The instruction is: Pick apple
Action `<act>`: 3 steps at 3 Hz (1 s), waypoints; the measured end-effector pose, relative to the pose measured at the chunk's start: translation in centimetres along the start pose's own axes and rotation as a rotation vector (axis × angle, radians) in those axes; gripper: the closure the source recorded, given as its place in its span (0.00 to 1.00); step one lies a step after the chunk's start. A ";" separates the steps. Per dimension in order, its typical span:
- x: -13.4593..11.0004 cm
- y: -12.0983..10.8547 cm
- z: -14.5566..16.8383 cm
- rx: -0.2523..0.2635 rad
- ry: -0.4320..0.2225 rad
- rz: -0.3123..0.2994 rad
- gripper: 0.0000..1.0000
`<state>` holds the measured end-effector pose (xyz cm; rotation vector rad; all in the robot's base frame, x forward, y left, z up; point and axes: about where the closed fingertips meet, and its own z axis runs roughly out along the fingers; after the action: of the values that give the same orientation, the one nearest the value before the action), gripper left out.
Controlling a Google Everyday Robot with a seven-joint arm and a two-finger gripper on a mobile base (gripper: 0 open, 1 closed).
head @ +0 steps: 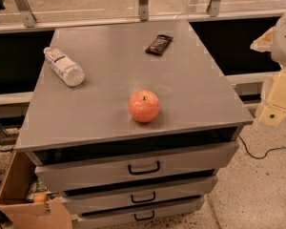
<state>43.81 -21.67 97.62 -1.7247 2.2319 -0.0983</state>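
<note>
Grey counter (pixel 109 70), round apple (pixel 144 106) loose near front edge, hand (pixel 275 104) far right of frame, grip open: risk of rolling off if nudged.

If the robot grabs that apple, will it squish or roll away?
Probably no squishing: the apple looks firm and smooth, so it may be a bit slippery. It is round and sits on the flat cabinet top, so a sideways nudge would likely roll it. The gripper is off to the right, apart from it.
</note>
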 end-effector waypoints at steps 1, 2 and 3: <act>0.0 0.0 0.0 0.000 0.000 0.000 0.00; -0.4 0.0 0.7 -0.005 -0.024 -0.004 0.00; -2.2 -0.1 3.8 -0.052 -0.104 -0.012 0.00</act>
<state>45.47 -19.03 94.55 -1.7288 2.1681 0.0462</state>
